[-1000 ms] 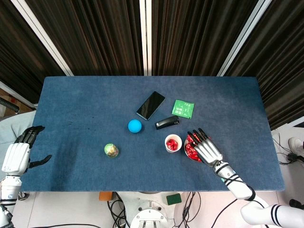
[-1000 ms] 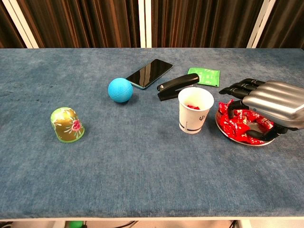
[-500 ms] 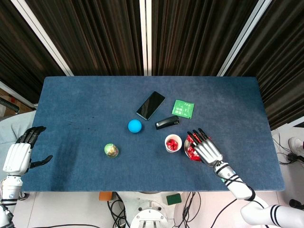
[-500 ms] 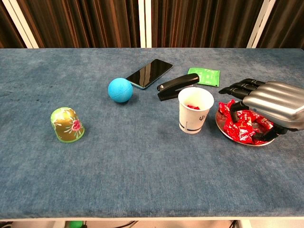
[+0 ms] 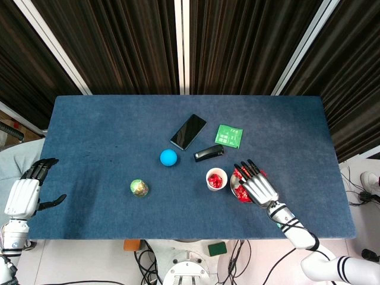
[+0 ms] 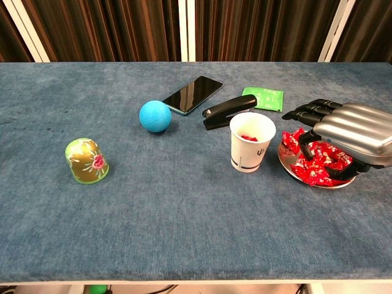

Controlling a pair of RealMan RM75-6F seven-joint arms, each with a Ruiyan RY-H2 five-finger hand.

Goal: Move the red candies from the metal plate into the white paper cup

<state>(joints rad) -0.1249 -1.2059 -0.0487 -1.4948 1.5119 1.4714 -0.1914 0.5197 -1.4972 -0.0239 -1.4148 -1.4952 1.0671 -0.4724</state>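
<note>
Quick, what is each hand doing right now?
Left hand: open, holding nothing, beside the table.
Right hand: over the red candies; whether it grips any cannot be told.

Red candies, white cup, blue ball, green packet.

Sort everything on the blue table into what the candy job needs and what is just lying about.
Job: red wrapped candies, round metal plate, white paper cup, right hand.

Lying about: black smartphone, black stapler, green packet, blue ball, green-gold dome-shaped object.
</note>
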